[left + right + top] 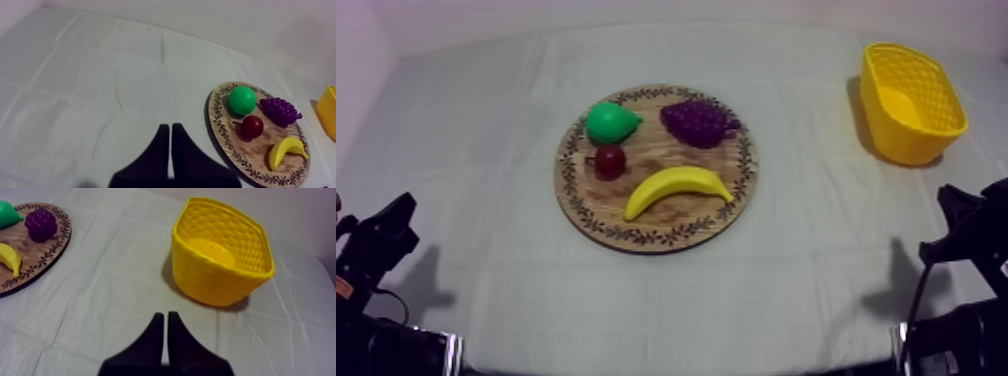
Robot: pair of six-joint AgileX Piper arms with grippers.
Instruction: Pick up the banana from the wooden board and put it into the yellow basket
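Here the banana [678, 190] lies on the wooden board [656, 243], and both our grippers are closed on nothing.
On the round board with its patterned rim we see four toy fruits: a green pear [611, 122] at the far left, a bunch of purple grapes [698, 122] at the far right, a small red fruit [610, 161] just in front of the pear, and the banana nearest us. The banana is plain yellow and lies flat, its curve arching towards the grapes and both tips pointing at the near rim; it sits close to the red fruit but apart from the grapes. The yellow basket [906, 140] stands upright on our right, well apart from the board, with grey-white cloth [486, 150] between them. Our left gripper [170, 129] hangs over cloth beside the board, fingers pressed into a narrow wedge; our right gripper [164, 319] does likewise, near the basket.
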